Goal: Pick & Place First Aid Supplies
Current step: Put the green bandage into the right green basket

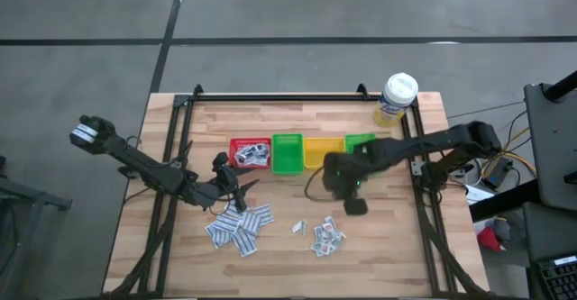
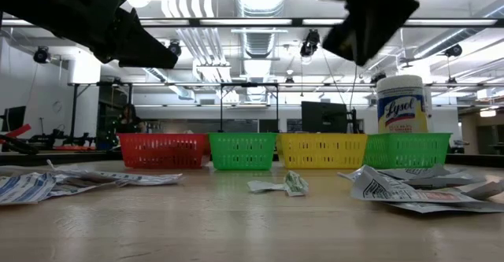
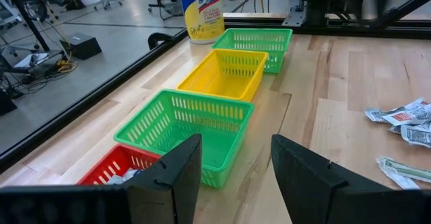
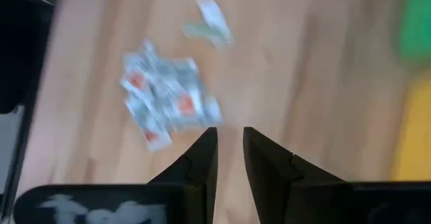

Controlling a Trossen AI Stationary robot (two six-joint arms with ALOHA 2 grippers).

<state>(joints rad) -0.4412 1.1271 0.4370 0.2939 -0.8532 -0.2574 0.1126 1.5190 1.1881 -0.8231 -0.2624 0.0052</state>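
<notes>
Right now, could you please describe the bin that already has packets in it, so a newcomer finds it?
Find the row of four bins along the table's back. It is the red bin at the left end, beside a green one. Only it is red and holds packets.

The table [image 1: 397, 237] is pale wood in planks, smooth with a soft sheen, framed in black metal. The four bins [image 2: 242, 150] look like glossy plastic lattice. The packets [image 1: 242, 228] are thin, crinkled white paper. The bottle [image 2: 402, 103] is plastic under a glossy printed label. Both arms are matt dark.
</notes>
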